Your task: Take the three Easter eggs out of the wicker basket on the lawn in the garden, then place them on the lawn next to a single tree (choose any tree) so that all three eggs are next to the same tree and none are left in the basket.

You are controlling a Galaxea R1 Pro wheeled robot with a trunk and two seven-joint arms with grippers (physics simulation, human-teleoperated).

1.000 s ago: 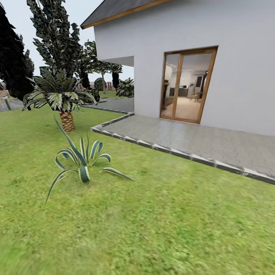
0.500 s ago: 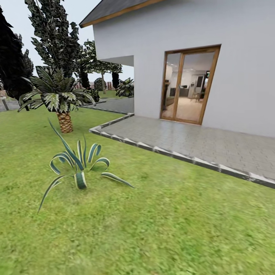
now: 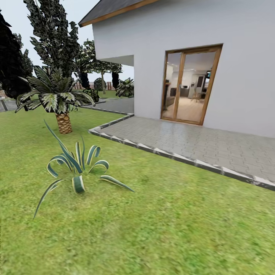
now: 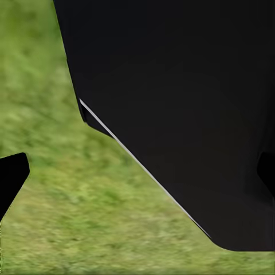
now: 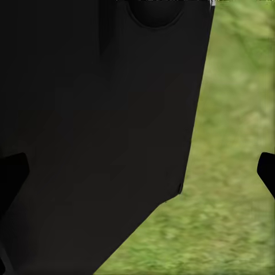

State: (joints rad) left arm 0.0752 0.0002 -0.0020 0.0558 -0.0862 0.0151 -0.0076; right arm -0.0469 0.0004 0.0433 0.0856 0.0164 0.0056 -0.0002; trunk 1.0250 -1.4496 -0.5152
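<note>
**Garden, lawn side by the house: survey of ground and edges**

Lawn: the wide spread of short green grass (image 3: 160, 221) takes the whole near and left part of the head view. Open, unobstructed grass runs from the near edge up to the paving; the one obstacle on it nearby is a low spiky plant with striped green-and-cream sword-shaped leaves (image 3: 78, 168), rooted at centre left, its leaf tips arching out over the grass.

Behind it, further left: a short palm with a scaly brown trunk and variegated fronds (image 3: 61, 103), well apart from the spiky plant. Beyond stand dark narrow cypress-like trees (image 3: 55, 34) against a pale sky.

Boundary: a grey-and-white stone kerb (image 3: 172, 157) runs diagonally from centre left to the right edge, dividing grass from a grey paved terrace (image 3: 198, 139). The terrace meets the white rendered house wall (image 3: 152, 42), which holds a wooden-framed glass double door (image 3: 191, 86), a lit room showing through the glass.

Task items: eggs and wicker basket cannot be located from these views; the lawn and trees are the task things in sight.

Left wrist view: blurred grass (image 4: 63, 212) beneath a large black body of the robot (image 4: 189, 103). Right wrist view: the same kind of black mass (image 5: 97, 132) beside grass. Pincer state, left and right: both open, tips well apart.
</note>
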